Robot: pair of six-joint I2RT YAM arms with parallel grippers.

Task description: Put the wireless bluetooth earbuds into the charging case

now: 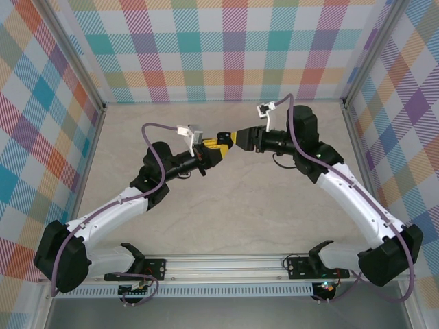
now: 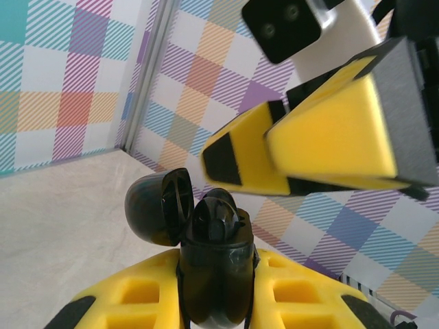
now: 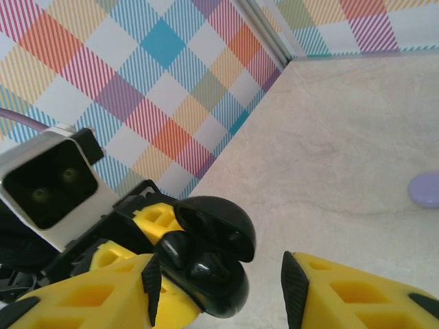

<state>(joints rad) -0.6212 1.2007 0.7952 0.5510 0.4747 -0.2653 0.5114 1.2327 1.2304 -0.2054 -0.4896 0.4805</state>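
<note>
Left jaws are clamped on a black case [image 2: 216,277], its body pinched between the yellow fingers [image 2: 130,298] of the left gripper [image 2: 218,291] and held up off the table [image 1: 226,219]. The right gripper [image 3: 221,288] has its jaws partly apart with nothing between them, and its tips hang just beside the case's open mouth. The lid [image 2: 154,205] is swung back on its hinge. Black earbuds [image 3: 177,248] lie inside the case as dark rounded lumps; black on black, I cannot tell how deep they sit. From above, both grippers meet tip to tip over the middle of the table, the left gripper [image 1: 217,148] slightly nearer the bases than the right gripper [image 1: 232,138], and the case is too small and too hidden between them to make out. Plaid walls [image 1: 226,48] close in the table on three sides. The left wrist view looks along the case at one earbud [image 2: 218,216] bulging from its mouth, with the right gripper [image 2: 250,151] crossing just above it and the right wrist camera [image 2: 281,27] behind. The right wrist view looks down into the case [image 3: 212,284] under the raised lid [image 3: 218,226], with the left wrist camera [image 3: 51,185] beside it. It also shows a pale lilac thing [image 3: 426,190] lying on the table at the frame's edge, well apart from the case and cut off.
</note>
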